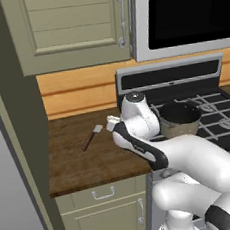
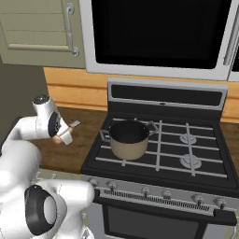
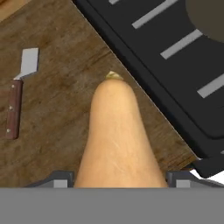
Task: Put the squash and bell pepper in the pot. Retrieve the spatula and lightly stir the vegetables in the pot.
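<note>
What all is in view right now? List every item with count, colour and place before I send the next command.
squash: one, pale tan-orange, between the end effector's fingers over the wooden counter, neck pointing away from the hand
spatula: one, dark handle with silver-grey blade, flat on the counter left of the stove
pot: one, beige-grey with dark interior, on the stove's front left burner
stove: one, black with grey grates, right of the counter
counter: one, dark brown wood
upper cabinet: one, olive green, above the counter
microwave: one, silver frame with black door, above the stove
end effector: one, dark fingertips on either side of the squash
</note>
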